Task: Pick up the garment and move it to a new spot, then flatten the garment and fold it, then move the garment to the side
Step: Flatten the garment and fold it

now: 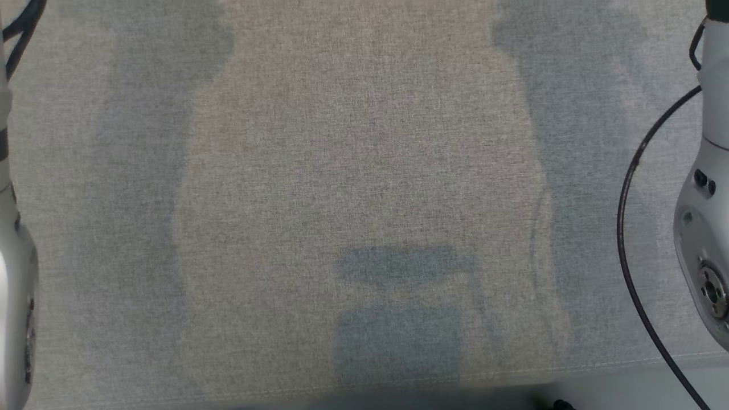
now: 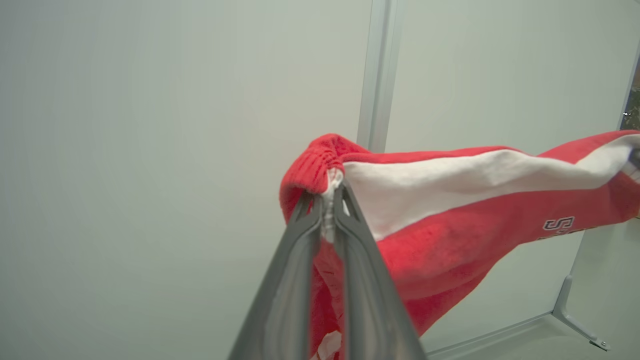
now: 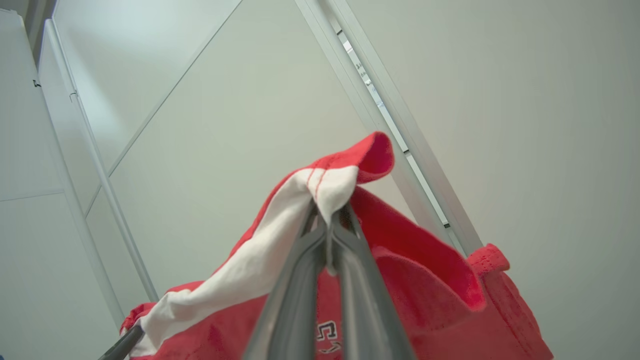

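The garment [image 2: 450, 220] is red fleece with a broad white band and small dark lettering. In the left wrist view my left gripper [image 2: 327, 200] is shut on one end of it, by a ribbed red cuff, and the cloth stretches away to the right. In the right wrist view my right gripper [image 3: 330, 212] is shut on the garment [image 3: 415, 290] at a white and red edge, and the rest sags below. The other gripper's dark fingers [image 3: 122, 342] hold the far end at the lower left. Both hold it up in the air before pale walls.
The head view looks down on a grey woven tabletop [image 1: 364, 171] with soft shadows. My pale left forearm [image 1: 14, 273] stands at its left edge and my right forearm [image 1: 706, 216], with a black cable [image 1: 626, 228], at its right. The table's front edge [image 1: 626, 364] runs along the bottom.
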Robot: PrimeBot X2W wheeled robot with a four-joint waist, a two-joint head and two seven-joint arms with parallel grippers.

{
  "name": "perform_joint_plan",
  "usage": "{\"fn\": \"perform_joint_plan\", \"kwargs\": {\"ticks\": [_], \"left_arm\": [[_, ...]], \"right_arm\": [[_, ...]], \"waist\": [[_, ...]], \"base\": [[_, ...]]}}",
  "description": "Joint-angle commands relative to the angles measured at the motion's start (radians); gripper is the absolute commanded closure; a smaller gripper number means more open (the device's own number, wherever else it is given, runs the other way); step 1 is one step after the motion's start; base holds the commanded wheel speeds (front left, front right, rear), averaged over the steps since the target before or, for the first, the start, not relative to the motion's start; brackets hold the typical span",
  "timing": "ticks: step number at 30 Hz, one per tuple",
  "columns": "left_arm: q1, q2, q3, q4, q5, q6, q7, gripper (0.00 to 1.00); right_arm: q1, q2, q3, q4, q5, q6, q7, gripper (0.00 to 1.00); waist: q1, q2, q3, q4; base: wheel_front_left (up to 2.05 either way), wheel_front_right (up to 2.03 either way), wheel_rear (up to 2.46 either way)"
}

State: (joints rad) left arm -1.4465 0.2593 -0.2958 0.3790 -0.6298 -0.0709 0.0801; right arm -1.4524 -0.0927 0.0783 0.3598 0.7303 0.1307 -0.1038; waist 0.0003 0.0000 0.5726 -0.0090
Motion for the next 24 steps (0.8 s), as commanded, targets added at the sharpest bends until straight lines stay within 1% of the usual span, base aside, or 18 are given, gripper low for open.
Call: {"fn": "perform_joint_plan", "kwargs": {"ticks": [1, 3, 6, 10, 12, 16, 20, 22, 24], "left_arm": [[-0.008, -0.013, -0.006, 0.034, 0.011, -0.015, -0.054, 1.0], [0.01, -0.019, -0.027, 0.099, 0.02, -0.034, -0.117, 1.0], [0.097, -0.001, -0.082, 0.192, 0.035, -0.052, -0.208, 1.0], [0.294, -0.019, -0.113, 0.295, -0.033, -0.06, -0.306, 1.0], [0.389, -0.022, -0.151, 0.308, -0.047, -0.061, -0.329, 1.0], [0.529, -0.034, -0.19, 0.282, -0.104, -0.06, -0.342, 1.0], [0.635, -0.033, -0.162, 0.197, -0.102, -0.06, -0.343, 1.0], [0.684, -0.038, -0.142, 0.16, -0.096, -0.059, -0.343, 1.0], [0.734, -0.04, -0.127, 0.127, -0.089, -0.059, -0.343, 1.0]], "right_arm": [[0.0, 0.004, 0.021, 0.02, 0.003, 0.0, -0.037, 1.0], [0.028, -0.003, 0.082, 0.044, 0.021, 0.0, -0.066, 1.0], [0.133, -0.066, 0.177, 0.076, 0.051, 0.0, -0.103, 1.0], [0.316, -0.153, 0.291, 0.104, 0.131, 0.0, -0.134, 1.0], [0.401, -0.205, 0.349, 0.095, 0.175, 0.0, -0.142, 1.0], [0.529, -0.309, 0.428, 0.037, 0.281, 0.0, -0.154, 1.0], [0.65, -0.396, 0.464, -0.045, 0.359, 0.0, -0.161, 1.0], [0.706, -0.418, 0.45, -0.066, 0.373, -0.001, -0.161, 1.0], [0.763, -0.425, 0.427, -0.077, 0.374, -0.001, -0.161, 1.0]], "waist": [[-0.0003, 0.0, 0.077, -0.003], [-0.0003, 0.0, 0.087, -0.001], [-0.0003, 0.0, 0.076, -0.001], [-0.0003, 0.0, 0.062, 0.007], [-0.0003, 0.0, 0.061, 0.014], [-0.0003, 0.0, 0.061, 0.036], [-0.0003, 0.0, 0.042, 0.053], [-0.0003, 0.0, 0.02, 0.055], [-0.0003, 0.0, -0.003, 0.053]], "base": [[0.0, 0.0, 0.0], [0.0, 0.0, 0.0], [0.0, 0.0, 0.0], [0.0, 0.0, 0.0], [0.0, 0.0, 0.0], [0.0, 0.0, 0.0], [0.0, 0.0, 0.0], [0.0, 0.0, 0.0], [0.0, 0.0, 0.0]]}}
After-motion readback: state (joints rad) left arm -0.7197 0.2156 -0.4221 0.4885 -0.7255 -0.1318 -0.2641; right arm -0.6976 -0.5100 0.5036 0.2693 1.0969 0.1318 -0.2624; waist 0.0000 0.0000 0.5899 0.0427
